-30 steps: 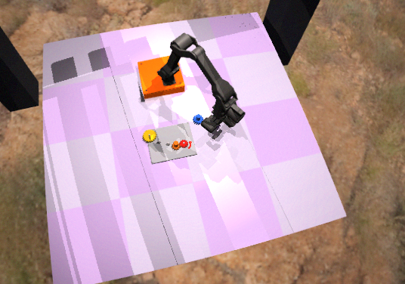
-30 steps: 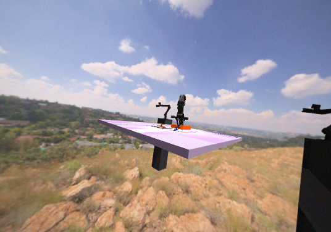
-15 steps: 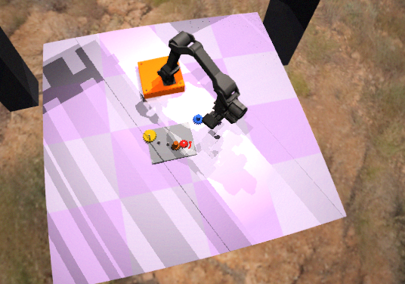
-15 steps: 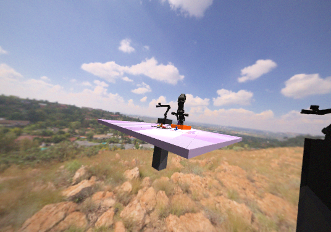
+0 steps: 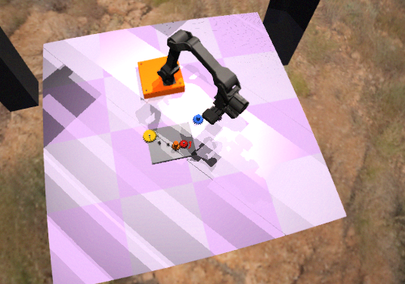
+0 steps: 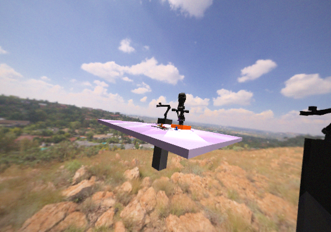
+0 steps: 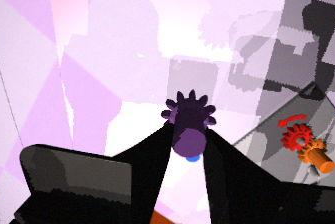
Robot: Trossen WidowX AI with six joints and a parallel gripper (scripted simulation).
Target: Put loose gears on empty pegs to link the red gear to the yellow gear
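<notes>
Arm with purple gear, raised beside the grey board

One black arm [image 5: 205, 60] [image 6: 181, 100], mounted on an orange base [image 5: 153, 86] [image 6: 185, 127], arched over the table [image 5: 233, 204] [image 6: 184, 145]; its gripper [image 5: 218, 117] [image 6: 180, 118] [image 7: 188, 132] pointed downward, clenched on the stem of a purple gear [image 7: 190, 112], held above the tabletop.

One blue gear [image 5: 198, 119] [image 6: 176, 128] [image 7: 192, 159], loose, stood on the table between gripper and board.

One grey board [image 5: 165, 158] [image 7: 256, 150], bearing: a red gear [image 5: 183, 145] [image 7: 294, 138]; an orange gear [image 5: 175, 146] [image 7: 315, 151], stemmed, beside the red; two bare pegs [image 5: 168, 144], between orange and yellow; a yellow gear [image 5: 149, 136], at the far end of the row.

One red arrow [image 5: 190, 144] [image 7: 292, 120], beside the red gear.
</notes>
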